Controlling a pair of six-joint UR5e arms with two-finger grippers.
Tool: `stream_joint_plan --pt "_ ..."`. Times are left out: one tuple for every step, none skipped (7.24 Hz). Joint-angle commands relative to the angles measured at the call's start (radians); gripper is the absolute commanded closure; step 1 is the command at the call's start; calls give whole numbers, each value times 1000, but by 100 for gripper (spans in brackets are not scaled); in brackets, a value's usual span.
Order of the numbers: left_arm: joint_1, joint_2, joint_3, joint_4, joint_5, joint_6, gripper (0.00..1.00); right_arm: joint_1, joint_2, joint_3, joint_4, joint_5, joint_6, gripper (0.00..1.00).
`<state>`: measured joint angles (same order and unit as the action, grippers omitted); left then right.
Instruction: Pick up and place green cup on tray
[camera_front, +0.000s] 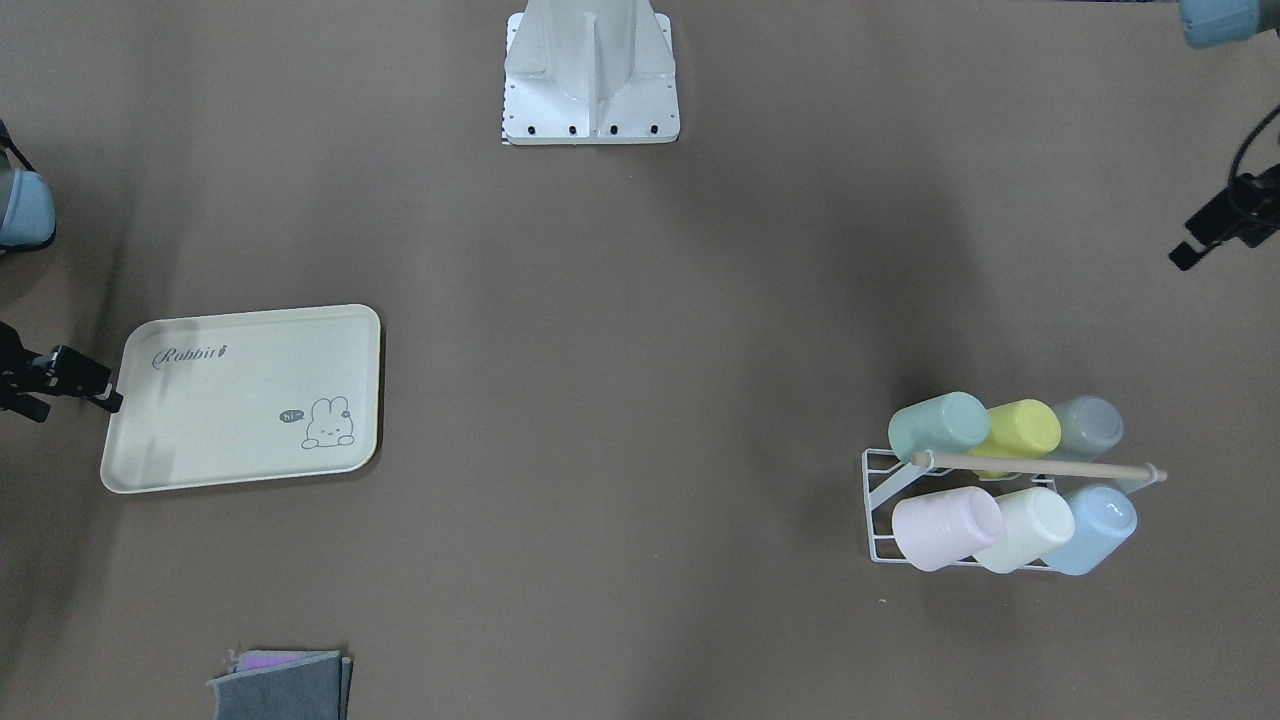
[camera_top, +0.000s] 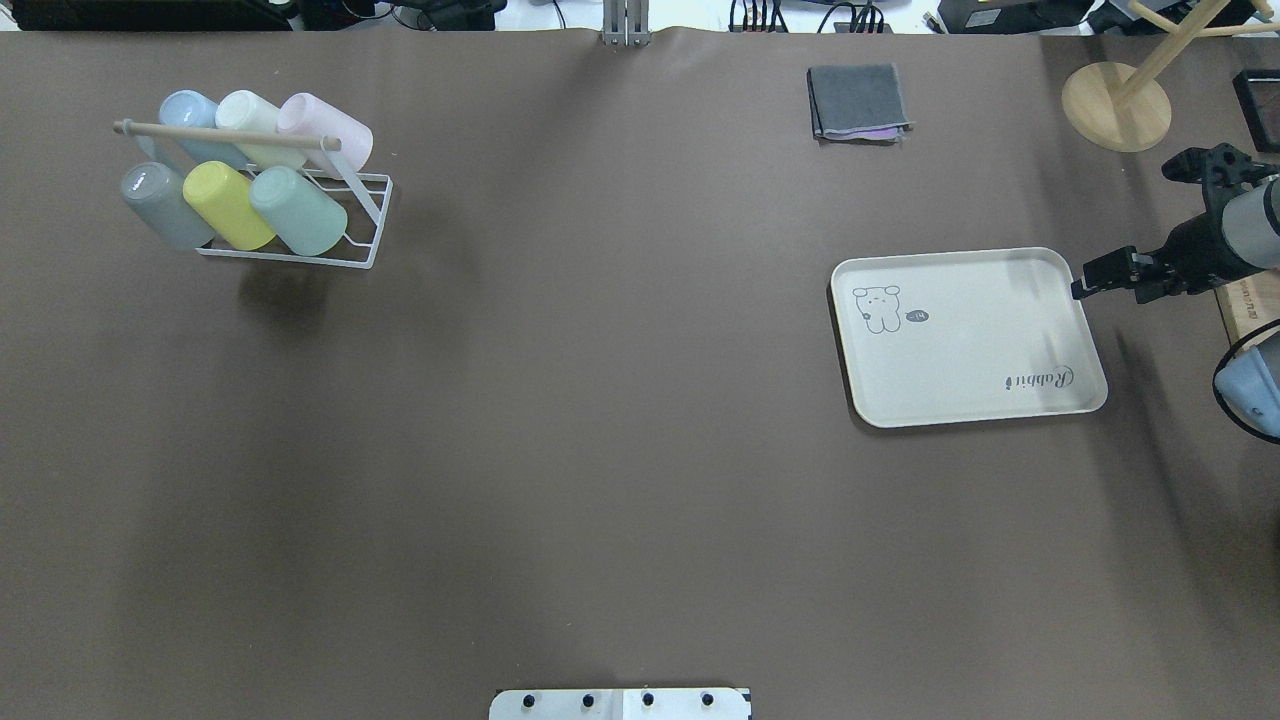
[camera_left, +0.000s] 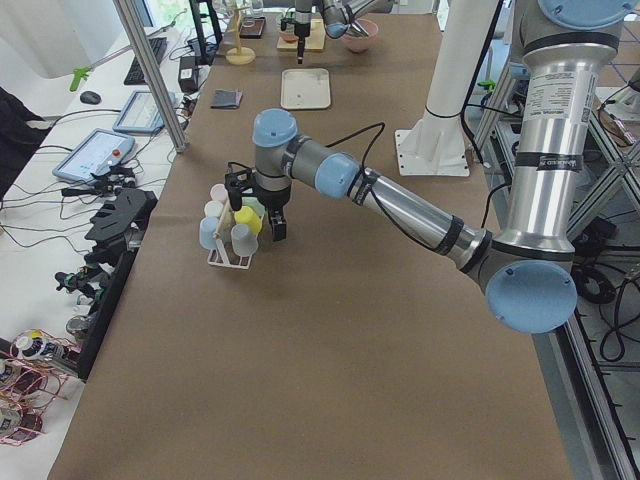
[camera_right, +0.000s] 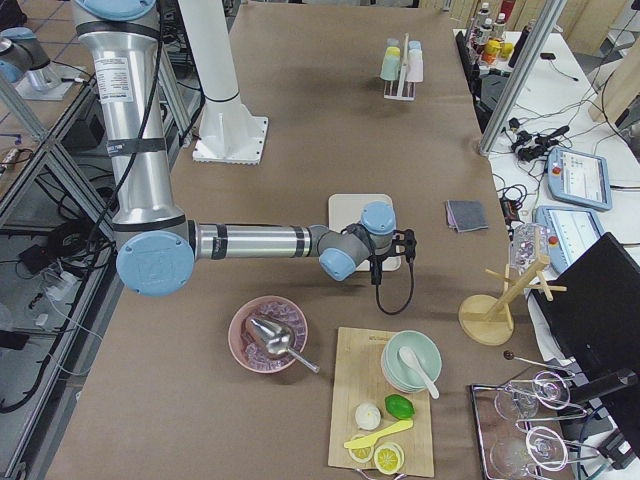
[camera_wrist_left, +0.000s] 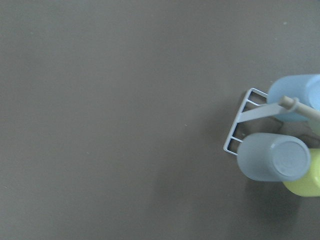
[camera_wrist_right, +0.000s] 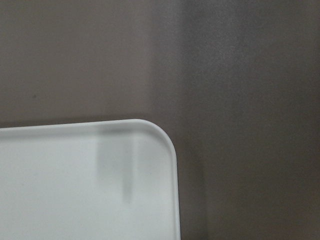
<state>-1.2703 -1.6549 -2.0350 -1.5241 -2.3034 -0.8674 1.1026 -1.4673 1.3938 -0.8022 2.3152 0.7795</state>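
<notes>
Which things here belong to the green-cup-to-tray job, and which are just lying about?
Job: green cup, tray.
Lying about: yellow cup, grey cup, pink cup, cream cup, blue cup, wire rack, folded cloth.

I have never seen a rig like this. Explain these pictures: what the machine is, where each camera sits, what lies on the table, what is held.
It is a robot with two arms at a brown table, each ending in a two-finger gripper. Two pictures look down on the table, one from behind the robot, one facing it; two look along it from its ends; two come from wrist cameras. The left gripper hangs beside a white wire rack, where the small mint-green plastic cup sits tilted among five other cups. The right gripper hangs by a corner of the bare cream rectangular tray with a rabbit drawing. A folded grey cloth lies apart. All six cups are on the rack, so none is held; the jaws of both grippers are wide open.
</notes>
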Motion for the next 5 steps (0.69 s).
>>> stream_joint_plan --pt "199 -79 -51 2 118 -65 1 -1 -22 -27 66 26 -2 12" --pt "245 -106 -63 2 159 -65 1 -3 -30 -54 110 35 -3 17" --pt "278 -109 -112 2 157 -68 1 -3 -28 -82 141 46 -3 22" --pt "355 -114 -125 2 160 -79 1 -4 -22 -82 143 50 1 34" --pt "400 -120 -163 2 160 -81 1 -7 -19 -85 143 50 0 43"
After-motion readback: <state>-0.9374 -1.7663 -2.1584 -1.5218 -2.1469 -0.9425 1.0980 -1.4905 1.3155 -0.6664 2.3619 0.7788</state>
